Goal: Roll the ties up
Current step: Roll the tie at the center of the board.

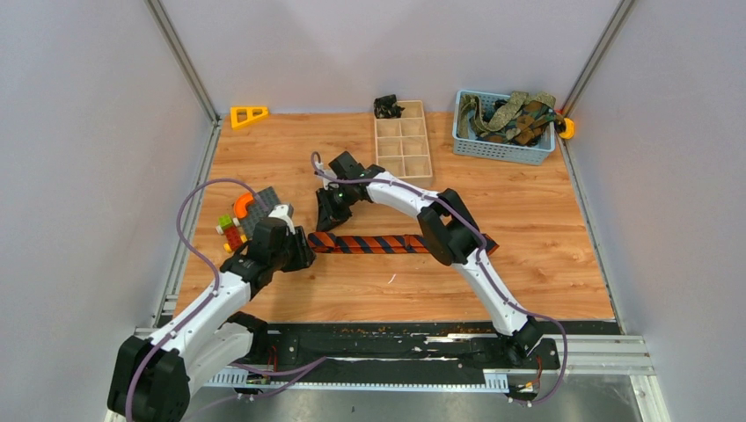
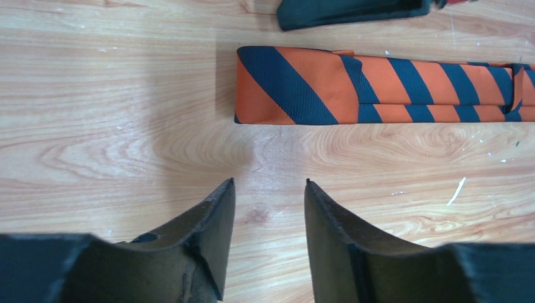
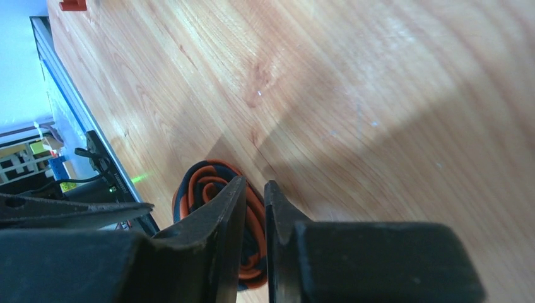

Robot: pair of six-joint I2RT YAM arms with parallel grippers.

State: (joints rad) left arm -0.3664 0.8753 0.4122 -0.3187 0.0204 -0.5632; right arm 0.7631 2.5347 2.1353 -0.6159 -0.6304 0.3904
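An orange and navy striped tie [image 1: 396, 243] lies flat, left to right, across the middle of the table. Its left end is wound into a flattened roll [image 2: 287, 85], seen end-on as a spiral in the right wrist view [image 3: 195, 189]. My right gripper [image 1: 324, 224] [image 3: 255, 183] sits at the far side of that roll. Its fingers are closed to a narrow slit, and I see no fabric pinched. One right finger [image 2: 353, 12] shows just beyond the tie. My left gripper [image 1: 303, 257] [image 2: 269, 183] is open and empty over bare wood, just in front of the roll.
A blue basket [image 1: 503, 149] at the back right holds olive and brown ties. A wooden divided tray [image 1: 403, 141] stands behind the tie, with a black object [image 1: 387, 106] at its far end. Toy bricks on a grey plate [image 1: 251, 215] are at the left. An orange triangle [image 1: 249, 115] is at the back left.
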